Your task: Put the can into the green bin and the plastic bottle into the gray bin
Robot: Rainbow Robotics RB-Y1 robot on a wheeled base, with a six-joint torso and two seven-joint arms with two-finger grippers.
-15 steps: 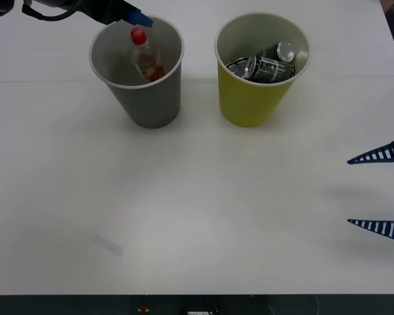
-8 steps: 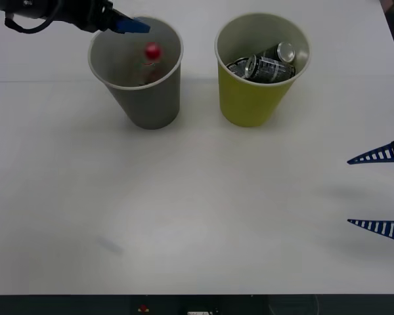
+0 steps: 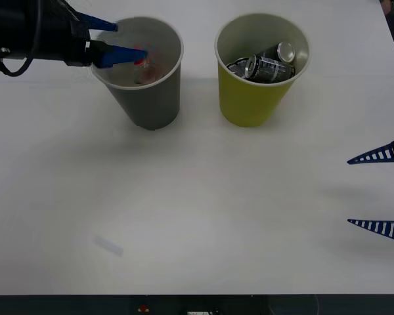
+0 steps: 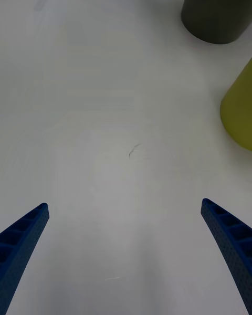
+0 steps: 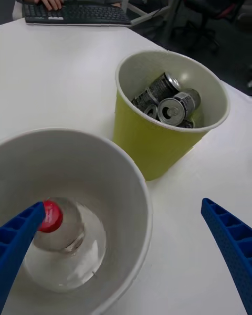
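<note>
One plastic bottle (image 5: 55, 231) already lies inside the gray bin (image 3: 149, 98) at upper left of your front view; the cans (image 3: 266, 62) fill the green bin (image 3: 253, 98). Your left gripper (image 3: 111, 41), wide open and empty, straddles the gray rim; pulling back carelessly could tip it. Your right gripper (image 3: 377, 190) waits open at right.

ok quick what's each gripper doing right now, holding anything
Left gripper: open, empty, at the gray bin rim above the plastic bottle.
Right gripper: open, empty, parked at the table's right edge.

gray bin (image 3: 148, 98) and green bin (image 3: 253, 95) upright, narrow gap between; table (image 3: 197, 216) before them open
</note>
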